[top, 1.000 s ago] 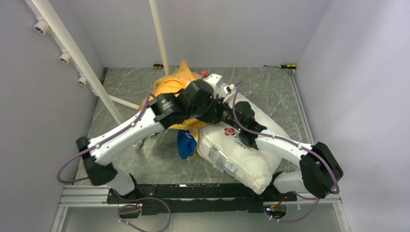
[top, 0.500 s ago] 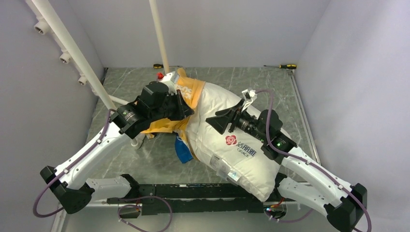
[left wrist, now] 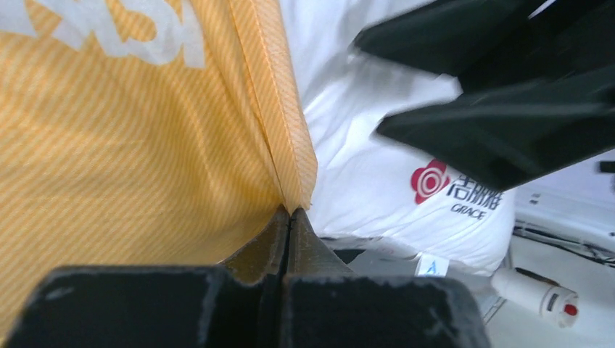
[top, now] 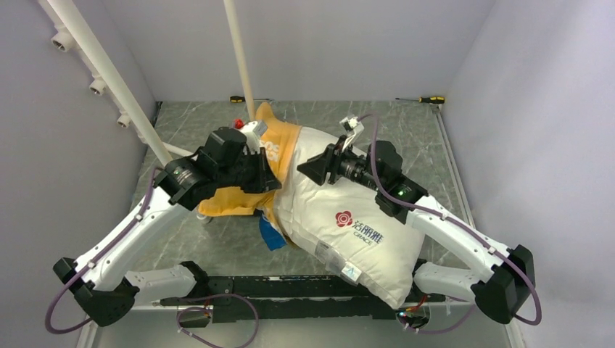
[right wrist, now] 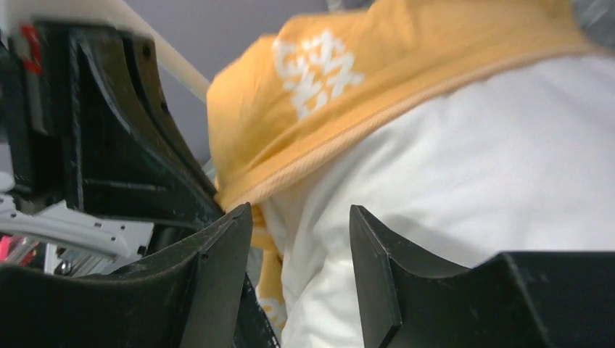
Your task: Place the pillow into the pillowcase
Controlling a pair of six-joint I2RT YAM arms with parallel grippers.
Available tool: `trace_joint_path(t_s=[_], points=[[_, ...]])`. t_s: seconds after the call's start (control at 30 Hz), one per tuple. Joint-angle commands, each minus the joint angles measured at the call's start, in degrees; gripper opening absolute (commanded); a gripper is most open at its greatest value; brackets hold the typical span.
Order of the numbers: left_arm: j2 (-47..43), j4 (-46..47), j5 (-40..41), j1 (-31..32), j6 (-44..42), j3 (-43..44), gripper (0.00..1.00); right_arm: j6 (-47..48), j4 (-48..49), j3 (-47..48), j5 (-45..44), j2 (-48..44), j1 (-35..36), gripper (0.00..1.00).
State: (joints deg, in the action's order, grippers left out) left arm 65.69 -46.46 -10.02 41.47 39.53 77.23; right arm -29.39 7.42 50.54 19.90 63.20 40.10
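Plump white stuffed pillow (top: 362,217): far corner covered by thin yellow-orange pillowcase (top: 283,145); blue side mostly tucked under. Hem pinched by left gripper (left wrist: 290,213); right gripper (right wrist: 299,214) spread.

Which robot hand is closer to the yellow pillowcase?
Left. The left fingers are shut, pinching the pillowcase hem. The right fingers are open over the white pillow, close beside that hem but not gripping it.
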Motion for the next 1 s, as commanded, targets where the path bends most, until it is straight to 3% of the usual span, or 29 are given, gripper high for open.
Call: trace_joint_path(t_s=[0.0, 0.1, 0.13, 0.17, 0.27, 0.3, 0.4, 0.5, 0.63, 0.9, 0.97], points=[[-5.38, -7.51, 2.01, 0.51, -2.28, 1.54, 0.0, 2.62, -1.61, 5.41, -5.09, 0.5, -1.83, 0.56], [-6.88, -6.89, 2.25, 0.53, -3.7, 0.63, 0.0, 1.16, -4.18, 5.74, -5.65, 4.15, -4.05, 0.56], [-6.86, -6.55, 2.04, 0.46, -4.17, 1.1, 0.04, 1.52, -6.02, 6.38, -5.21, 6.03, -4.21, 0.56], [-6.7, -6.28, 1.59, 0.45, -4.84, 2.16, 0.13, 2.39, -7.08, 6.86, -4.1, 7.94, -4.23, 0.55], [-4.69, -7.42, 1.97, 0.51, -7.19, 8.43, 0.62, 1.57, -9.92, 5.66, 3.61, 13.07, -3.59, 0.51], [-3.68, -8.4, 2.88, 0.49, -8.21, 11.05, 0.71, 1.28, -10.16, 4.45, 5.53, 14.3, -3.09, 0.5], [-0.39, -11.01, 7.47, 0.45, -10.81, 17.97, 0.84, -0.1, -8.33, -1.57, 7.92, 14.54, -0.76, 0.45], [4.3, -13.21, 11.25, 0.49, -13.54, 21.04, 0.83, -2.04, -4.83, -7.39, 9.0, 12.2, 0.51, 0.42], [12.84, -14.74, 11.16, 0.47, -14.75, 22.56, 0.75, -1.95, -4.16, -10.23, 8.67, 9.73, 1.62, 0.41], [18.92, -14.85, 18.91, 0.55, -14.36, 17.57, 0.75, -2.86, -2.92, -10.55, 8.68, 9.79, 1.74, 0.41], [20.16, -15.08, 19.73, 0.51, -14.25, 16.56, 0.68, -2.72, -2.93, -9.79, 8.99, 10.26, 1.82, 0.42]])
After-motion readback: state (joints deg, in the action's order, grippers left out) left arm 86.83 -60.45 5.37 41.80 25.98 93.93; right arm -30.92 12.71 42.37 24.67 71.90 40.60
